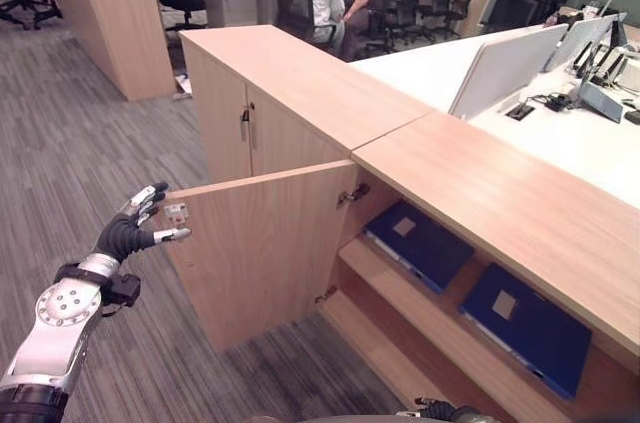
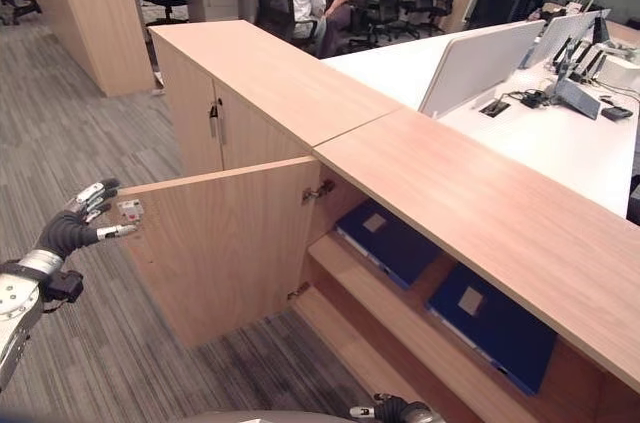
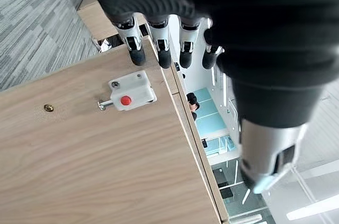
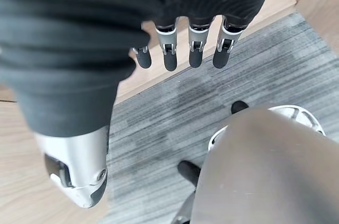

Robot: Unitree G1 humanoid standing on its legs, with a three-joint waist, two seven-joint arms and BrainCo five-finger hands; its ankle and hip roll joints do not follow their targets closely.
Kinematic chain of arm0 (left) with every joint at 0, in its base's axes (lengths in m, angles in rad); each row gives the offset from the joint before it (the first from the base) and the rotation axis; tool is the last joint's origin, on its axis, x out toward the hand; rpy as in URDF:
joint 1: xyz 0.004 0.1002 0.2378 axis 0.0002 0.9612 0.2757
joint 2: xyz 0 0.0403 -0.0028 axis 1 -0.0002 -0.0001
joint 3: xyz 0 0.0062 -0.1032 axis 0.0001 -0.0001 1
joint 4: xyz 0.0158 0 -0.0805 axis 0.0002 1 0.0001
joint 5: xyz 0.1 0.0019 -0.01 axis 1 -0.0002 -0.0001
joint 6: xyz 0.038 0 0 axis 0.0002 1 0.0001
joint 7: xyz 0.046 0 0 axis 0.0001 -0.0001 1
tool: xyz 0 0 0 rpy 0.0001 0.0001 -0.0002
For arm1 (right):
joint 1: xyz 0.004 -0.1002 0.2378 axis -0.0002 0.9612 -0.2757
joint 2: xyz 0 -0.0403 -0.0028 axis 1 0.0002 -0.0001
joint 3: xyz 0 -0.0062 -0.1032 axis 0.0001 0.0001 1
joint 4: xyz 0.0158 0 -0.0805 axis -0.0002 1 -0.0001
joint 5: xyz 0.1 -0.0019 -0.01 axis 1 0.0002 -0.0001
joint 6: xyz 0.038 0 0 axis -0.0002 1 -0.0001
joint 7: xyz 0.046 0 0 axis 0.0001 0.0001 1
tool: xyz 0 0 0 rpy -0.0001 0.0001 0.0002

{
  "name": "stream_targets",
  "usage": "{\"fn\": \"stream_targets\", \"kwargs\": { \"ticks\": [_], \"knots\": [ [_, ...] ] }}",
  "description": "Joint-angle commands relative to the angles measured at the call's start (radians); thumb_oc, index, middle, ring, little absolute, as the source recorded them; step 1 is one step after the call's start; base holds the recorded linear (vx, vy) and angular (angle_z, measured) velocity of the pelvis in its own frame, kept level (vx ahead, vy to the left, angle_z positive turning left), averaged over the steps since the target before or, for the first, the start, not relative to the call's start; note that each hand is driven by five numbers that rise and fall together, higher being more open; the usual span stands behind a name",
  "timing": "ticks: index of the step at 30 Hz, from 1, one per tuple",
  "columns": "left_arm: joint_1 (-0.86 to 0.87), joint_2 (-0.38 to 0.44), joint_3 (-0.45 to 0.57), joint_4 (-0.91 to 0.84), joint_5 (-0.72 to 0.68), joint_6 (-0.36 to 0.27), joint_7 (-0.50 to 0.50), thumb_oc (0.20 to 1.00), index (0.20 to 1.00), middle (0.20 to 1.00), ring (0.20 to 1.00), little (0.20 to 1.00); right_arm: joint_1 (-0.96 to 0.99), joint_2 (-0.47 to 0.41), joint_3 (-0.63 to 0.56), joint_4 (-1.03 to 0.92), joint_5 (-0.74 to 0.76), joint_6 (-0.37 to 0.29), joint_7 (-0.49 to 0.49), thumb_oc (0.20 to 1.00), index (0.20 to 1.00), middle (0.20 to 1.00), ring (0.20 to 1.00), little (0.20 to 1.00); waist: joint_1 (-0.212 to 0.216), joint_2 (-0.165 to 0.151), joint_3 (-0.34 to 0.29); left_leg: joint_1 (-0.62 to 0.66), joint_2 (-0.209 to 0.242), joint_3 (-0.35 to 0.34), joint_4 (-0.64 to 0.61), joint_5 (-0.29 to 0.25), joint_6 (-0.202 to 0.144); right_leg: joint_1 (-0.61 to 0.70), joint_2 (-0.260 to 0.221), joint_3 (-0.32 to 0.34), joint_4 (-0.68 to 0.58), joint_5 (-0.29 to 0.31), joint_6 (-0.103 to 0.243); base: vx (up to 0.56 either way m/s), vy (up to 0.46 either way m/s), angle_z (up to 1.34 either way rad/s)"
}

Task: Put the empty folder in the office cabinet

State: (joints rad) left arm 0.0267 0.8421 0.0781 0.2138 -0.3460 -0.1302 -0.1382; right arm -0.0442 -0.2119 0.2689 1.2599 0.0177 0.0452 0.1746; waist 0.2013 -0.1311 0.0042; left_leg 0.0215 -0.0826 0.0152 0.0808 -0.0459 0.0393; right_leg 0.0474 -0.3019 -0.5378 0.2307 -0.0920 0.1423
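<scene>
The left hand (image 1: 130, 228), fingers spread, moves by the open cabinet door (image 1: 262, 253), and two blue folders (image 1: 418, 243) lie on the shelf (image 1: 420, 308) inside.

The office cabinet (image 1: 300, 93) is a low unit of light wood with a flat top. One door (image 1: 262, 253) stands swung wide open, a small white latch (image 1: 176, 211) with a red button at its free edge. Inside, two dark blue folders lie tilted on the upper shelf (image 1: 420, 313): one folder (image 1: 418, 243) nearer the hinge, the other folder (image 1: 528, 327) beside it, each bearing a pale label.
</scene>
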Motion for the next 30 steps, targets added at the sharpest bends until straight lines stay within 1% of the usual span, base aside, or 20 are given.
{"fn": "stream_targets", "kwargs": {
  "ticks": [1, 2, 3, 6, 7, 8, 10, 11, 13, 14, 15, 20, 27, 28, 29, 30],
  "knots": [
    [-0.065, 0.05, -0.024, 0.058, 0.07, 0.002, 0.038, 1.0, 1.0, 1.0, 1.0, 1.0, -0.027, -0.033, -0.003, 0.024, -0.001, -0.017, -0.013, 1.0, 1.0, 1.0, 1.0, 1.0, -0.016, 0.014, -0.067, -0.02, -0.033, -0.042, -0.034, -0.037, -0.005, 0.006, -0.03, 0.004, 0.018, 0.144, 0.071, -0.01, 0.012, -0.06],
    [-0.068, 0.05, -0.027, 0.06, 0.07, 0.002, 0.038, 1.0, 1.0, 1.0, 1.0, 1.0, -0.027, -0.033, -0.004, 0.024, -0.001, -0.017, -0.013, 1.0, 1.0, 1.0, 1.0, 1.0, -0.014, 0.015, -0.067, -0.02, -0.033, -0.041, -0.034, -0.038, -0.005, 0.006, -0.03, 0.004, 0.018, 0.145, 0.071, -0.01, 0.024, -0.05],
    [-0.091, 0.051, -0.033, 0.11, 0.091, 0.013, 0.048, 1.0, 1.0, 1.0, 1.0, 1.0, -0.025, -0.042, -0.01, 0.027, 0.0, -0.014, -0.015, 1.0, 1.0, 1.0, 1.0, 1.0, -0.024, 0.018, -0.072, -0.019, -0.033, -0.037, -0.032, -0.039, -0.004, 0.008, -0.029, 0.01, 0.014, 0.146, 0.071, -0.01, 0.017, -0.05],
    [-0.117, 0.057, -0.041, 0.165, 0.11, 0.022, 0.058, 1.0, 1.0, 1.0, 1.0, 1.0, -0.02, -0.052, -0.021, 0.029, 0.002, -0.011, -0.019, 1.0, 1.0, 1.0, 1.0, 1.0, -0.032, 0.022, -0.078, -0.019, -0.031, -0.029, -0.03, -0.04, -0.003, 0.009, -0.027, 0.014, 0.007, 0.151, 0.072, -0.03, 0.028, -0.03],
    [-0.14, 0.065, -0.043, 0.205, 0.122, 0.028, 0.063, 1.0, 1.0, 1.0, 1.0, 1.0, -0.016, -0.06, -0.032, 0.032, 0.007, -0.01, -0.022, 1.0, 1.0, 1.0, 1.0, 1.0, -0.04, 0.024, -0.081, -0.03, -0.034, -0.018, -0.026, -0.024, 0.003, 0.003, -0.031, 0.007, -0.003, 0.167, 0.06, -0.07, 0.052, -0.1],
    [-0.141, 0.065, -0.043, 0.206, 0.122, 0.028, 0.063, 1.0, 1.0, 1.0, 1.0, 1.0, -0.016, -0.06, -0.032, 0.031, 0.007, -0.01, -0.022, 1.0, 1.0, 1.0, 1.0, 1.0, -0.04, 0.024, -0.081, -0.03, -0.034, -0.018, -0.026, -0.024, 0.003, 0.003, -0.031, 0.007, -0.003, 0.167, 0.06, -0.07, 0.057, -0.15],
    [-0.157, 0.097, -0.033, 0.235, 0.146, 0.035, 0.069, 1.0, 1.0, 1.0, 1.0, 1.0, -0.002, -0.073, -0.048, 0.037, 0.011, -0.009, -0.024, 1.0, 1.0, 1.0, 1.0, 1.0, -0.049, 0.027, -0.085, -0.028, -0.033, -0.004, -0.025, -0.024, 0.004, 0.002, -0.031, 0.018, -0.009, 0.176, 0.062, -0.01, 0.035, -0.16],
    [-0.157, 0.097, -0.033, 0.235, 0.146, 0.035, 0.069, 1.0, 1.0, 1.0, 1.0, 1.0, -0.002, -0.073, -0.048, 0.037, 0.011, -0.009, -0.024, 1.0, 1.0, 1.0, 1.0, 1.0, -0.049, 0.027, -0.085, -0.028, -0.033, -0.004, -0.025, -0.024, 0.004, 0.002, -0.031, 0.018, -0.009, 0.177, 0.062, -0.01, 0.027, -0.15],
    [-0.165, 0.122, -0.025, 0.241, 0.164, 0.041, 0.073, 1.0, 1.0, 1.0, 1.0, 1.0, 0.004, -0.078, -0.053, 0.043, 0.014, -0.006, -0.023, 1.0, 1.0, 1.0, 1.0, 1.0, -0.053, 0.029, -0.087, -0.028, -0.033, 0.002, -0.024, -0.025, 0.004, 0.002, -0.031, 0.023, -0.015, 0.182, 0.063, -0.02, 0.029, -0.1],
    [-0.174, 0.154, -0.02, 0.241, 0.188, 0.041, 0.074, 1.0, 1.0, 1.0, 1.0, 1.0, 0.008, -0.084, -0.058, 0.049, 0.013, -0.006, -0.023, 1.0, 1.0, 1.0, 1.0, 1.0, -0.056, 0.03, -0.089, -0.029, -0.032, 0.009, -0.023, -0.026, 0.004, 0.002, -0.032, 0.023, -0.017, 0.183, 0.064, -0.02, 0.028, -0.1],
    [-0.174, 0.154, -0.02, 0.241, 0.188, 0.041, 0.074, 1.0, 1.0, 1.0, 1.0, 1.0, 0.008, -0.084, -0.058, 0.049, 0.013, -0.006, -0.023, 1.0, 1.0, 1.0, 1.0, 1.0, -0.056, 0.03, -0.089, -0.029, -0.032, 0.009, -0.023, -0.026, 0.004, 0.002, -0.032, 0.023, -0.017, 0.183, 0.064, -0.02, 0.026, -0.12],
    [-0.192, 0.246, 0.003, 0.228, 0.23, 0.041, 0.076, 1.0, 1.0, 1.0, 1.0, 1.0, 0.029, -0.088, -0.062, 0.057, 0.012, -0.004, -0.009, 1.0, 1.0, 1.0, 1.0, 1.0, -0.062, 0.032, -0.091, -0.029, -0.034, 0.02, -0.024, -0.027, 0.005, 0.005, -0.033, 0.029, -0.03, 0.189, 0.065, -0.02, 0.037, -0.08],
    [-0.204, 0.276, 0.006, 0.193, 0.217, 0.027, 0.084, 1.0, 1.0, 1.0, 1.0, 1.0, 0.039, -0.091, -0.062, 0.065, 0.011, -0.007, -0.006, 1.0, 1.0, 1.0, 1.0, 1.0, -0.067, 0.034, -0.093, -0.03, -0.037, 0.026, -0.024, -0.027, 0.007, 0.009, -0.038, 0.026, -0.036, 0.194, 0.067, 0.0, 0.023, -0.05],
    [-0.205, 0.275, 0.006, 0.188, 0.214, 0.024, 0.088, 1.0, 1.0, 1.0, 1.0, 1.0, 0.04, -0.088, -0.06, 0.067, 0.011, -0.008, -0.006, 1.0, 1.0, 1.0, 1.0, 1.0, -0.066, 0.037, -0.095, -0.018, -0.033, 0.018, -0.027, -0.046, 0.001, 0.014, -0.033, 0.039, -0.031, 0.181, 0.079, 0.0, 0.0, 0.0],
    [-0.206, 0.275, 0.007, 0.187, 0.213, 0.024, 0.088, 1.0, 1.0, 1.0, 1.0, 1.0, 0.039, -0.089, -0.061, 0.067, 0.011, -0.008, -0.006, 1.0, 1.0, 1.0, 1.0, 1.0, -0.067, 0.035, -0.092, -0.029, -0.038, 0.026, -0.024, -0.028, 0.007, 0.009, -0.038, 0.027, -0.037, 0.194, 0.067, 0.0, 0.0, 0.0],
    [-0.206, 0.272, 0.005, 0.189, 0.21, 0.023, 0.088, 1.0, 1.0, 1.0, 1.0, 1.0, 0.04, -0.089, -0.061, 0.067, 0.012, -0.008, -0.005, 1.0, 1.0, 1.0, 1.0, 1.0, -0.068, 0.035, -0.093, -0.029, -0.038, 0.026, -0.025, -0.028, 0.007, 0.01, -0.039, 0.026, -0.038, 0.195, 0.067, -0.06, 0.037, -0.03]
  ]
}}
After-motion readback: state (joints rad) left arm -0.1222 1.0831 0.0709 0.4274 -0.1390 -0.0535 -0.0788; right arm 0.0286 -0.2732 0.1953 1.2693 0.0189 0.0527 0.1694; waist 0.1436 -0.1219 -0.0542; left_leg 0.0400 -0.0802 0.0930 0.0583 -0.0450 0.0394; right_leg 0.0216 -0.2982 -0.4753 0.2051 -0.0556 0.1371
